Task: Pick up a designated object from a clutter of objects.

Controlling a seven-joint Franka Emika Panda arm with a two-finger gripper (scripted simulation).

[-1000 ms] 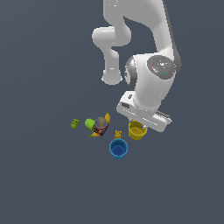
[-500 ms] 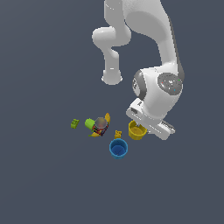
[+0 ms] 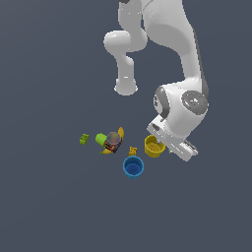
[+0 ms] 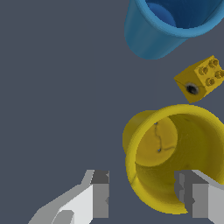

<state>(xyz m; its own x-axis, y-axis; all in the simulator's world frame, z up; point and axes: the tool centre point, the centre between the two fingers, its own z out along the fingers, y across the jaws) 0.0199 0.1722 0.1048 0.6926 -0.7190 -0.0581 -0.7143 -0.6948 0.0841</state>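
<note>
Beside the white arm's wrist, at the exterior view's right end of the clutter, the yellow cup (image 3: 153, 146) stands upright on the dark grey bench (image 3: 49, 197), mouth up and empty. The wrist view looks straight down into it: the tool (image 4: 144, 197) is spread wide, one finger (image 4: 99, 194) outside the cup over bare bench, the other finger (image 4: 194, 194) over the cup's mouth, so the near wall sits between the two; whether either finger touches the cup I cannot tell. Just beside the yellow cup lies a small yellow studded block (image 3: 132, 150), apart from it. Near that, toward the bottom of the exterior view, stands the blue cup (image 3: 133, 166), also upright and open. Further to the exterior view's left sits a tight cluster: a dark box (image 3: 112, 146) with a greyish ball (image 3: 114, 137) on it, a banana (image 3: 120, 134) behind, and a green cylinder (image 3: 101, 139). A small green block (image 3: 84, 139) lies apart at the far left.
</note>
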